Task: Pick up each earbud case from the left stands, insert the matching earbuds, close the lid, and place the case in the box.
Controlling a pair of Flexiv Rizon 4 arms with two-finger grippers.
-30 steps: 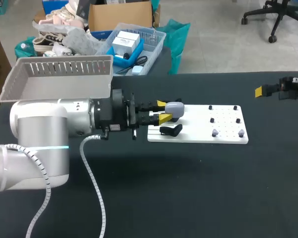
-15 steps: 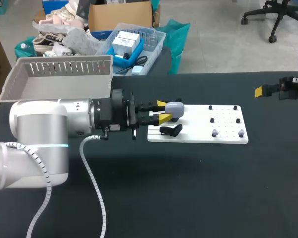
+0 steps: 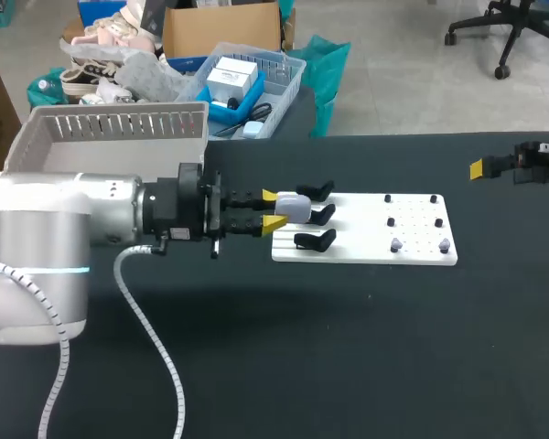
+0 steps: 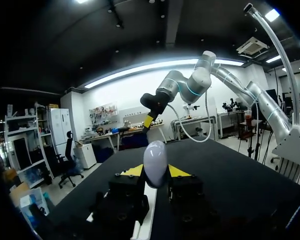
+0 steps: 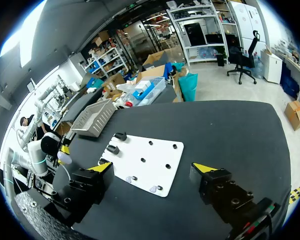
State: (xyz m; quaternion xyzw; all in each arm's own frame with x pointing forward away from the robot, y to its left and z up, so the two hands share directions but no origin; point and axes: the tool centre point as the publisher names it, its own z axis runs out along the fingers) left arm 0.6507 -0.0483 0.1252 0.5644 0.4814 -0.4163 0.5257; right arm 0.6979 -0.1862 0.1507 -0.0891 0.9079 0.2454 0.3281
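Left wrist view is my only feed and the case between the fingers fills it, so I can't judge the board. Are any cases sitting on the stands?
Observer: None that I can see. In the head view the three black stands at the white board's left end are bare. The case is in the left gripper, right beside them.
Operator: Where are the earbuds?
Observer: Small dark and pale pieces, likely the earbuds, sit on the board's right part.
Operator: Is the right gripper in the way?
Observer: No. The right gripper is open and clear of the board, out at the table's right side.
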